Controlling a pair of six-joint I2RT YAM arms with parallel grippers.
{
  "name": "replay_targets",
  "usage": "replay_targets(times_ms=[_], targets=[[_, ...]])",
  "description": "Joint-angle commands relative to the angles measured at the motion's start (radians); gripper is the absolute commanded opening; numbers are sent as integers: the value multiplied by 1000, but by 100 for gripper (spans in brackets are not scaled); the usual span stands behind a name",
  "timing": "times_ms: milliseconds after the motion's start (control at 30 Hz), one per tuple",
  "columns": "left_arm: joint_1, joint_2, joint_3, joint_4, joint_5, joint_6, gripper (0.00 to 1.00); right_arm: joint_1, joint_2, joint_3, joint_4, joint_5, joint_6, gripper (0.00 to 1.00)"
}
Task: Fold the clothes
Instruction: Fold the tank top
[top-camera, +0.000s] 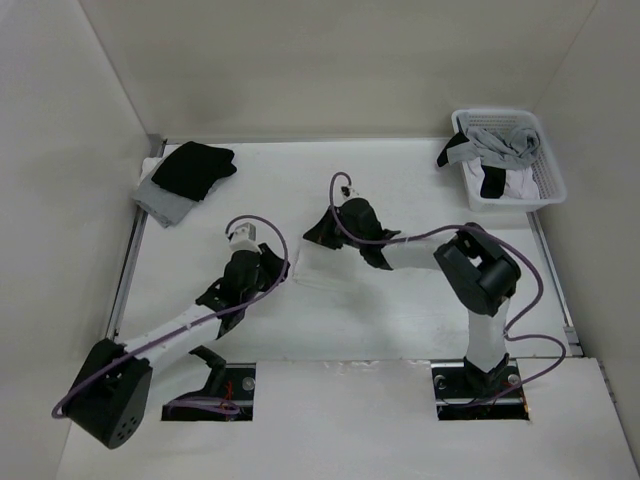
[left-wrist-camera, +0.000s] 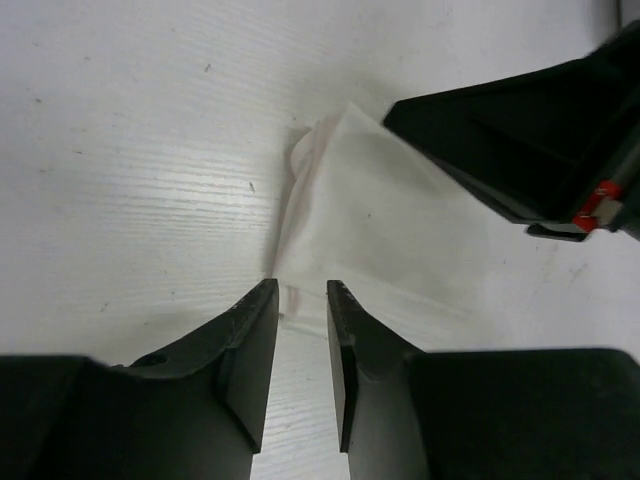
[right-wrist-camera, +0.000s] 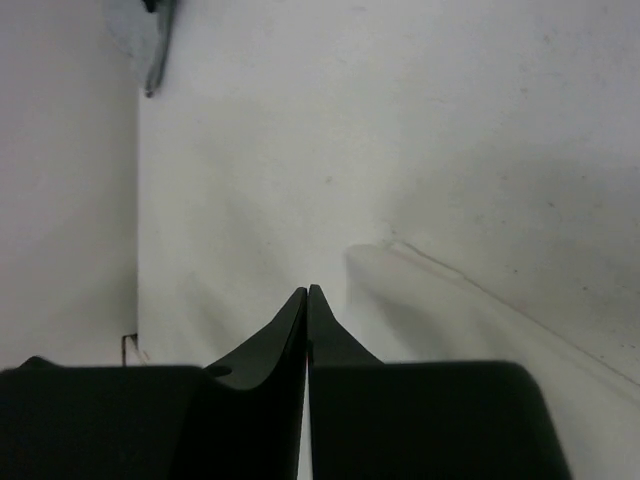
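The clothes (left-wrist-camera: 390, 230) lie as a white, partly folded bundle on the desk (left-wrist-camera: 130, 150), about midway between the two arms; in the left wrist view the bundle lies straight ahead of the left end effector (left-wrist-camera: 300, 285), its near edge right at the fingertips and its length running away up and to the right; the jaws stand a narrow way apart and I see no cloth pinched between them; the right end effector (right-wrist-camera: 308, 290) has its fingers pressed together on nothing visible, and in its own view a raised fabric edge lies just off to the right of the tips; seen from the left wrist, it hangs over the far right side of the bundle; the left arm looks the nearer to a graspable edge, so the next fold likely turns on easing it forward along that axis
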Motion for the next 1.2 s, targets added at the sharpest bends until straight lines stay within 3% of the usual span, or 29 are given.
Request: replay_targets(times_ms=[0,167,267,500,733,1167], targets=[[39,-106,1,-106,-3,16,26,-8,-155,-18,69,9,-15,6],[128,-199,-1,-209,14,58,33,-63,-399,-211,47,31,-70,12],[182,-226,3,-241,31,72,35,-135,-606,-379,21,81,-116,23],[246,-139,59,-292,25,62,39,-331,-1000,-679,-79,196,-184,43],[245,-116,88,-267,17,44,42,-368,-1031,-809,6,278,-196,45],[168,-12,137,-253,-20,75,40,-379,-988,-804,23,268,-208,45]])
